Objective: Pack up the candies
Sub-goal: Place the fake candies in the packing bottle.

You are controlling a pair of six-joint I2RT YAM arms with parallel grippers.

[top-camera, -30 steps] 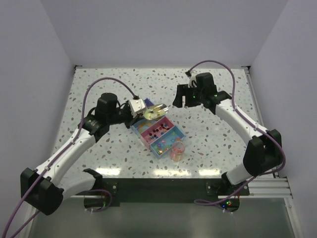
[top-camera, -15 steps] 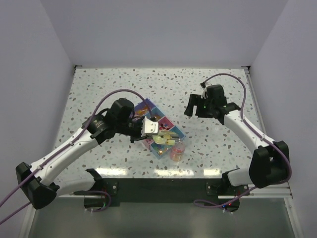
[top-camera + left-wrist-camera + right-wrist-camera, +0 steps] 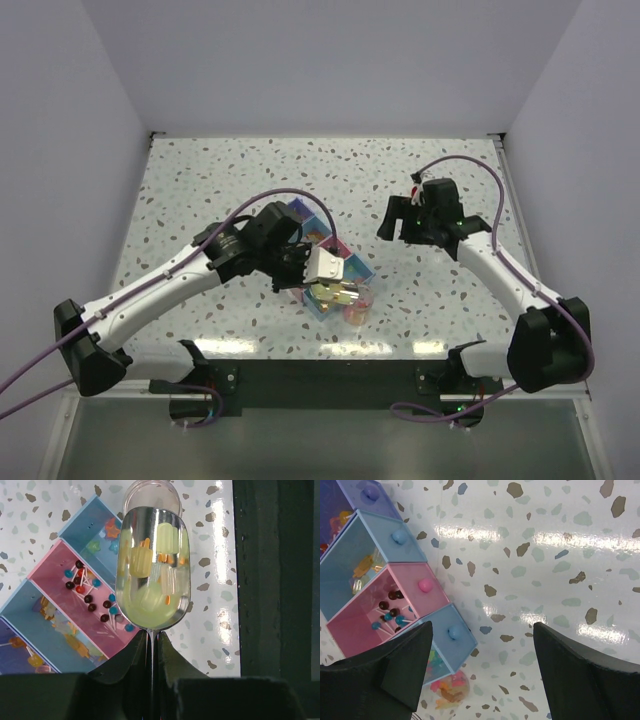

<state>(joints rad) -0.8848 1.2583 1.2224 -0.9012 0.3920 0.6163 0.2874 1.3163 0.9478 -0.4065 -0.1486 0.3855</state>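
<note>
Left gripper (image 3: pixel 151 647) narrow, clamped on thin handle of metal scoop (image 3: pixel 152 570). Scoop was loaded with pale yellow candies (image 3: pixel 142 562), some orange bits. Scoop long axis ran from the pincer at bottom centre straight to top centre of the left wrist frame. Its tip overlapped the rim of the clear cup (image 3: pixel 152 492), so the tip-out looked to go forward and down. More candies sat in the drawer box (image 3: pixel 435 605), left of scoop. Right gripper (image 3: pixel 481 645) spread wide, holding nothing, above bare table (image 3: pixel 200 180), well apart; left arm nearer. No readable writing or brand.
</note>
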